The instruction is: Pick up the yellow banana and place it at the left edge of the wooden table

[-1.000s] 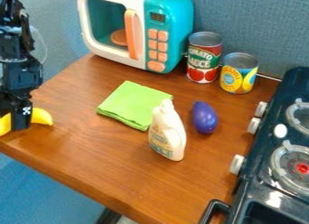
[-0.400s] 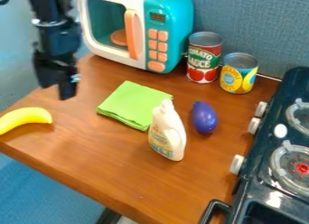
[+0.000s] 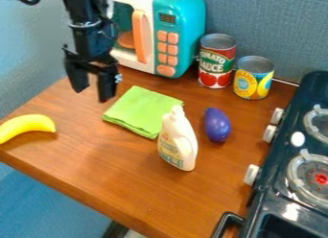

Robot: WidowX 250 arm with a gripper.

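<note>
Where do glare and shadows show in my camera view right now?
Camera view: a bright white highlight on the black stove, a small glint on the purple eggplant; soft, faint shading on the wooden tabletop beside the white bottle; the black gripper looks mostly dark, with little surface detail.

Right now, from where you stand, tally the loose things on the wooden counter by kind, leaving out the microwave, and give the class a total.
Cans: 2 (red can, yellow can)
Fruit and vegetables: 2 (banana, purple eggplant)
Bottles: 1 (white bottle)
Cloths: 1 (green cloth)
Total: 6
</note>
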